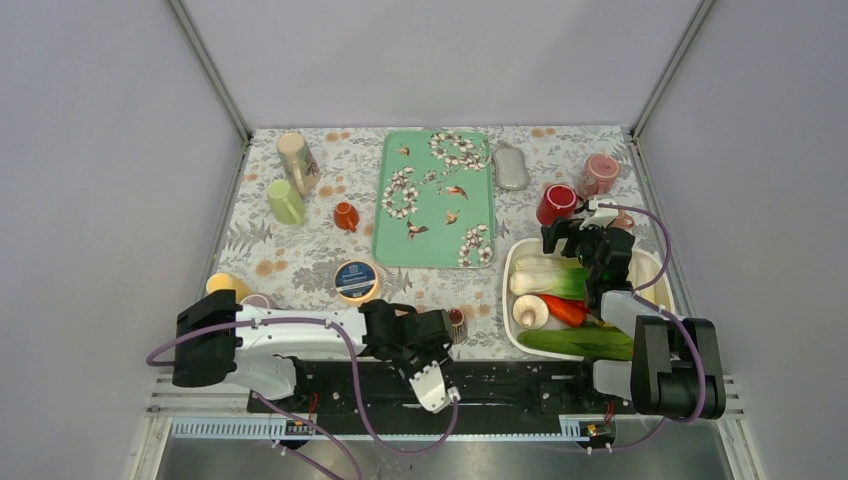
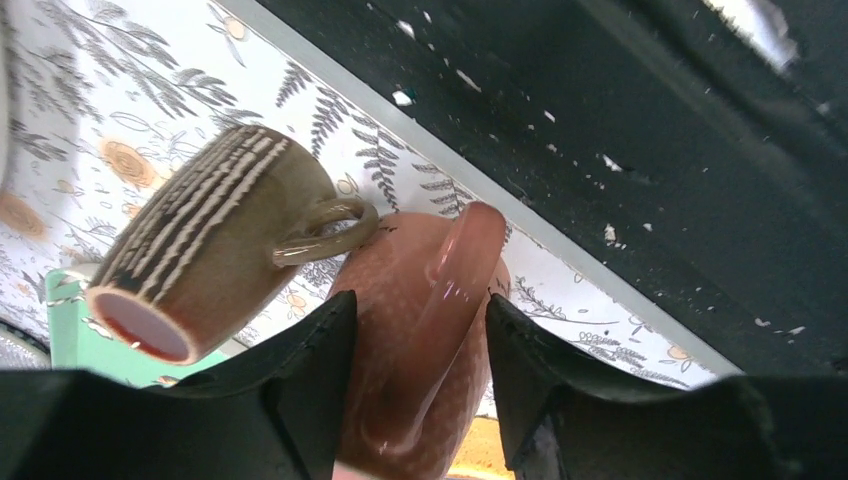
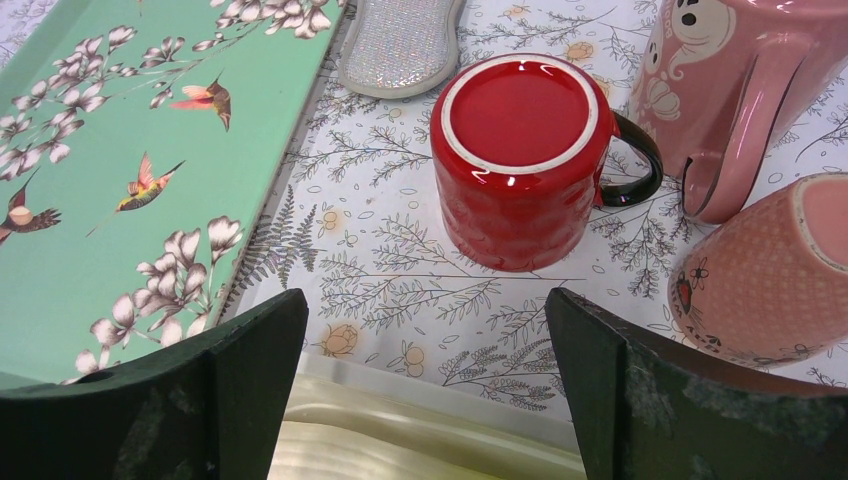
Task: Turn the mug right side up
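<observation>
1. The table (image 1: 300, 250) has a leafy, flowery cloth on it, and there's stuff all over.
2. A green tray (image 1: 436, 200) with birds and blossoms sits in the middle toward the back.
3. On the right there's a white dish (image 1: 512, 262) full of veg: a cucumber (image 1: 575, 343), a red pepper, a mushroom and some leafy greens.
4. The right gripper (image 3: 425, 320) hangs over the far rim of that dish. Its fingers are spread about as wide as they go and it's got nothing in it.
5. The left gripper (image 2: 420, 300) is low at the near edge of the table, roughly half closed. The brownish-pink mug (image 2: 400, 330) is in the gap, with the fingers still closing on either side of its handle, so it's not a grip yet.
6. That mug is right by the table's front edge, handle facing the wrist camera. I honestly can't tell which way up it is.
7. A striped cup (image 2: 205, 260) is just beside it, tilted, and its handle touches the mug.
8. A red mug (image 3: 520, 165) stands upside down just past the dish, with its black handle pointing at a pink mug (image 3: 740, 90).
9. A dotted pink mug (image 3: 770, 270) lies on its side near those two.
10. A green cup (image 1: 285, 201) and a small orange cup (image 1: 345, 216) are left of the tray.
</observation>
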Controlling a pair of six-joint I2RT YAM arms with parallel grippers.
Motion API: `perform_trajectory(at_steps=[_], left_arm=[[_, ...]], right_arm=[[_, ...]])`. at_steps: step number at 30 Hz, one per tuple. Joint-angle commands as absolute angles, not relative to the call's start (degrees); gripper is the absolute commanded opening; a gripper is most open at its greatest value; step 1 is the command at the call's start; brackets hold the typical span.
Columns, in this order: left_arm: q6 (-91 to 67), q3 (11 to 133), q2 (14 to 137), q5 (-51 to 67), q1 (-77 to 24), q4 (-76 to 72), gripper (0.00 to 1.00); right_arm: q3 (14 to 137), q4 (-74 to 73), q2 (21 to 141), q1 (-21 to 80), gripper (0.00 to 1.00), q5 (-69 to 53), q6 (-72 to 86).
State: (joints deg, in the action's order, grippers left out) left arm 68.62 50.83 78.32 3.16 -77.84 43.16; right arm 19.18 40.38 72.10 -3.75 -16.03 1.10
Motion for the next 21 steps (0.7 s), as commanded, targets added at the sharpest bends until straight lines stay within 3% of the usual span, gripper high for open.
perform_trajectory(at_steps=[1, 5, 11, 15, 21], left_arm=[[70.1, 48.8, 79.6, -3.1, -77.6, 39.3, 0.53], [69.9, 47.7, 79.5, -4.4, -77.0, 36.6, 0.5], [67.8, 47.9, 81.1, -6.9, -75.2, 36.4, 0.31], [66.4, 48.5, 80.5, -8.2, -74.4, 37.5, 0.01], [59.6, 53.0, 78.4, -6.9, -69.6, 37.5, 0.0]], right_arm=[[21.4, 41.1, 72.3, -3.7, 0.99, -16.7, 0.3], [21.4, 41.1, 72.3, -3.7, 0.99, -16.7, 0.3], [21.4, 41.1, 72.3, -3.7, 0.99, -16.6, 0.3], [21.4, 41.1, 72.3, -3.7, 0.99, -16.7, 0.3], [21.2, 41.3, 72.1, -3.7, 0.99, -16.8, 0.4]])
